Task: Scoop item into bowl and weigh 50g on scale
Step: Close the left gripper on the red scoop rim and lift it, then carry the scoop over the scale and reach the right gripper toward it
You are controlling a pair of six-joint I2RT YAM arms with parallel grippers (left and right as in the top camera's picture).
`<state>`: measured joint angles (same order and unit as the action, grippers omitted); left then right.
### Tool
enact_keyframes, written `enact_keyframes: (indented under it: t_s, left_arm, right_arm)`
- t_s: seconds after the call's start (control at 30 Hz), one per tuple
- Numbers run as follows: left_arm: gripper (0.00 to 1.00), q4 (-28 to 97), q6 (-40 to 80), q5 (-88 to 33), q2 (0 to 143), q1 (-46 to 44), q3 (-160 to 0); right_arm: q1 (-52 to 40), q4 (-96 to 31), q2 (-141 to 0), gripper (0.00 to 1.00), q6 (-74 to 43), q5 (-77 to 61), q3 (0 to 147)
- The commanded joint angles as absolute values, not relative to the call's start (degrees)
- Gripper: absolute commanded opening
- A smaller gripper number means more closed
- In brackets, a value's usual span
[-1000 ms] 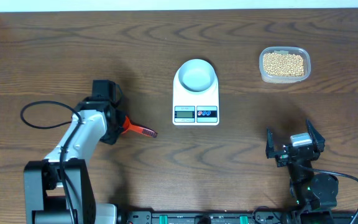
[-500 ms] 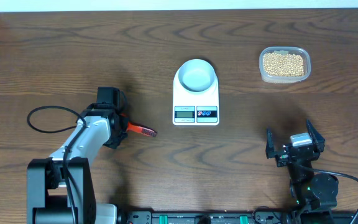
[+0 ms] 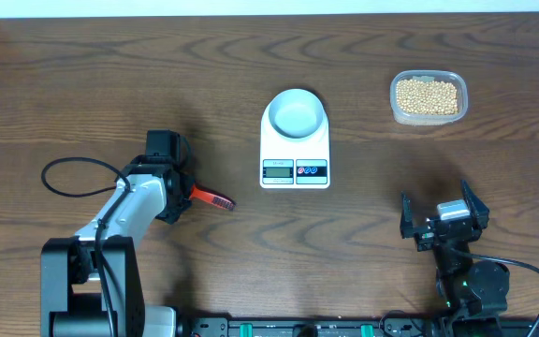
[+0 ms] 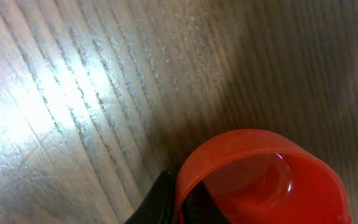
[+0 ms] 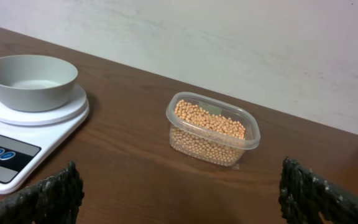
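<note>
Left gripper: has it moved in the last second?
Yes. Overhead, the left gripper, pinching the scoop, has shifted slightly toward the near table edge, judged against the scale, which stayed put.

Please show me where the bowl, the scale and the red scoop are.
bowl [image 3: 295, 114], overhead view, on its pale inside.
scale [image 3: 295, 171], overhead view, on its front panel.
red scoop [image 4: 260, 180], left wrist view, inside its cup.

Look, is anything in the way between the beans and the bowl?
No, nothing visible. Only bare table lies between the beans in their tub and the bowl on the scale.
</note>
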<state>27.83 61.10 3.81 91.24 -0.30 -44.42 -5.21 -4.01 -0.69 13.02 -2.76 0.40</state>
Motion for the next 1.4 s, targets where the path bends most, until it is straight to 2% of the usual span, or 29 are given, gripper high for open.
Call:
enact_keyframes:
  t_s: [0.0,0.27,0.63,0.97,1.37]
  left_arm:
    - [0.07,27.9,57.4,4.9,92.0,-0.4,-44.1]
    - [0.07,27.6,59.2,4.4,86.5,-0.4,-46.4]
    - [0.07,19.5,59.2,7.2,74.1,-0.4,-46.4]
    - [0.07,14.4,62.0,15.6,74.1,0.4,-46.4]
    - [0.07,14.0,62.6,14.2,74.1,2.7,-46.4]
  right_arm:
    - [-5.7,-4.2,-0.3,0.99,12.5,-2.5,0.3]
    - [-5.7,-4.2,-0.3,0.99,12.5,-2.5,0.3]
    - [-5.7,-4.2,-0.3,0.99,12.5,-2.5,0.3]
    - [-5.7,-4.2,-0.3,0.99,12.5,-2.5,0.3]
    - [-5.7,-4.2,-0.3,0.99,12.5,-2.5,0.3]
